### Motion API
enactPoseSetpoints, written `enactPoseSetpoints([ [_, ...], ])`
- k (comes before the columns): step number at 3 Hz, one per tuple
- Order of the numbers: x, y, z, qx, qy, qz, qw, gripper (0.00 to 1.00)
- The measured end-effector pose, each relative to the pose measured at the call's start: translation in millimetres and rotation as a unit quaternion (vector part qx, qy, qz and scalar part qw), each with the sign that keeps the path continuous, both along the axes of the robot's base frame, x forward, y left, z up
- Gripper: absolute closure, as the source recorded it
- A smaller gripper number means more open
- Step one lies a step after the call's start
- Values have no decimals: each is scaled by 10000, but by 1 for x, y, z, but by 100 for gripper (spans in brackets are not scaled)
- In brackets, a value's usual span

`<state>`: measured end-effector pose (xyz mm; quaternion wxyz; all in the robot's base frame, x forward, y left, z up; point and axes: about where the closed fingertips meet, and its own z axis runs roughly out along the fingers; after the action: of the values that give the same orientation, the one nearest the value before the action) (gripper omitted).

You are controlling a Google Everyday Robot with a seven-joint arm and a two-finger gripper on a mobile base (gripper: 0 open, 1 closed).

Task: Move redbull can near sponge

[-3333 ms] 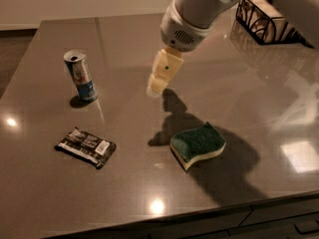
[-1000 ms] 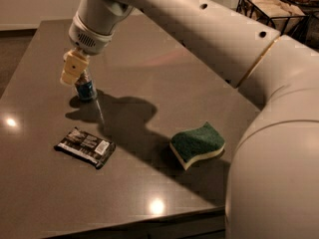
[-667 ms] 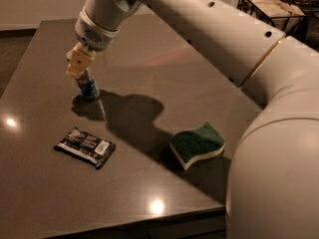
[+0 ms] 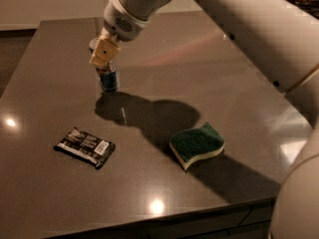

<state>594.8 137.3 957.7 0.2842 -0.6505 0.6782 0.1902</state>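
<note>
Reaching in from the right edge of the view, the robot's pale arm (image 4: 214, 19) stretches across the far part of the dark grey surface (image 4: 50, 73) and ends at the end effector (image 4: 104, 53) in the far-left area. Its tan fingers (image 4: 103, 50) are closed around the upper part of the redbull can (image 4: 108, 78), with the can's top rim showing above and to the left of them and the blue-and-silver lower body beneath them. The can stands upright, or nearly so. Whether its base rests on the surface or hangs just above it cannot be told.

A broad shadow (image 4: 149, 116) spreads on the surface from just below the can toward the near right and reaches the sponge (image 4: 197, 144). The sponge lies flat to the right of centre, green scouring side up, with its pale yellow foam showing along the near edge. It is well apart from the can, nearer and to the right of it.

A flat dark wrapper (image 4: 84, 147) lies on the near-left part of the surface, nearer than the can and well to the left of the sponge, touching neither. Two bright reflections show on the glossy top, one (image 4: 157, 206) near the front edge and one (image 4: 10, 122) at the left edge.
</note>
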Motion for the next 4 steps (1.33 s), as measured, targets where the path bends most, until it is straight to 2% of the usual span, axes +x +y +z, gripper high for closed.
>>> enactPoseSetpoints([
  [2,-38,-85,19,22,-214,13,9998,100],
  [3,-64,-119,18,-18,-291,146,9995,100],
  [4,-87,-143,9,-80,-271,309,9991,100],
])
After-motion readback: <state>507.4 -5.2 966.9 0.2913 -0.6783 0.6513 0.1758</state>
